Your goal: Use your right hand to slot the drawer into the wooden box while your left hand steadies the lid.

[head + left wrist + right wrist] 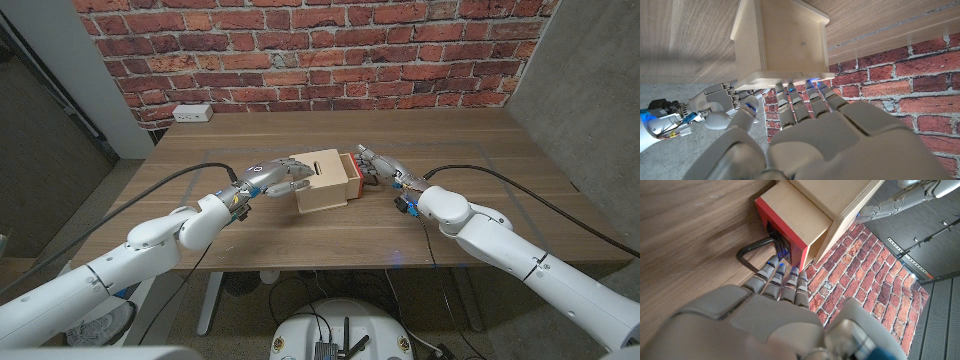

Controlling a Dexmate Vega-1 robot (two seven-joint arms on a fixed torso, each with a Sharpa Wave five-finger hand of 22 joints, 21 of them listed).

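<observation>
Both arms reach in toward the wooden box (322,182), which stands near the middle of the table (460,135). On the box's left side, the left hand (275,177) lays its fingertips (810,86) along the edge of the lid (785,78), fingers stretched out nearly straight and close together, pressing on it rather than wrapped around anything. On the box's right side, the drawer (355,177) with its red front (777,222) sits partly inside the box, its front standing out a little from the opening. The right hand (383,167) is at that front, fingers (771,272) extended side by side toward the black handle (752,250); whether they touch the handle or the red face cannot be told. Beyond the box, a white power outlet (192,112) sits at the foot of the brick wall (300,50).
</observation>
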